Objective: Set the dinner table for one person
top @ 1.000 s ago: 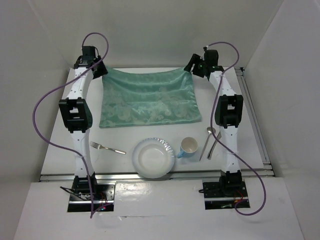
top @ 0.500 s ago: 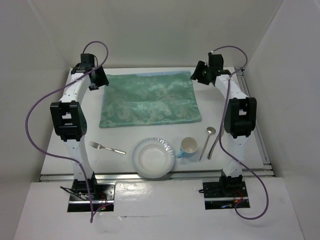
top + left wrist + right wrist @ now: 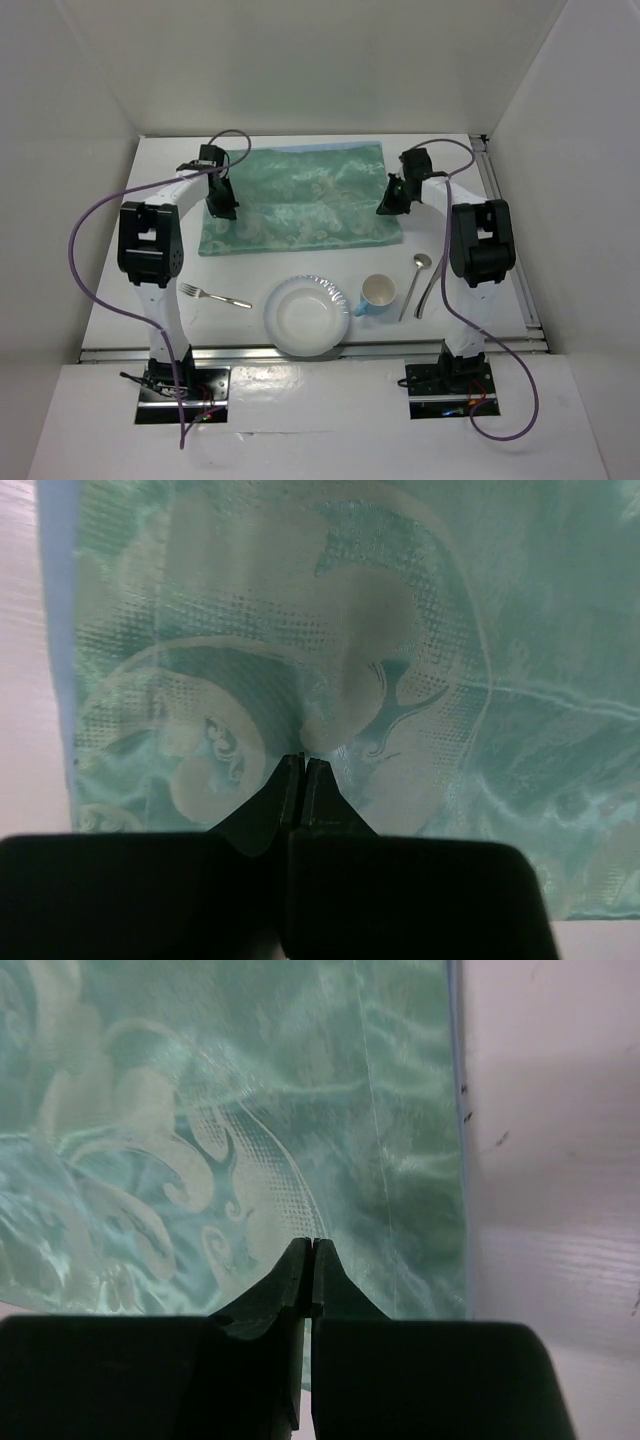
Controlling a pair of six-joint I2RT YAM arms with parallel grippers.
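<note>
Left tool [image 3: 303, 764], right tool [image 3: 312, 1246] closed over mat [image 3: 300, 200] edges, dinner table [image 3: 240, 272] beyond

Counter: white rectangular matte counter [image 3: 240, 275] under everything, metal rail [image 3: 511, 240] along its right edge.
Mat: green patterned cloth mat [image 3: 300, 200], far centre.
Plate: white round plate [image 3: 307, 315], near centre, before the mat.
Fork: metal fork [image 3: 215, 296], left of the plate, apart.
Mug: white-and-blue mug [image 3: 377, 295], just right of the plate.
Spoon: metal spoon [image 3: 411, 290], right of the mug; a second slim metal utensil [image 3: 430, 290] just beside it, further right.
</note>
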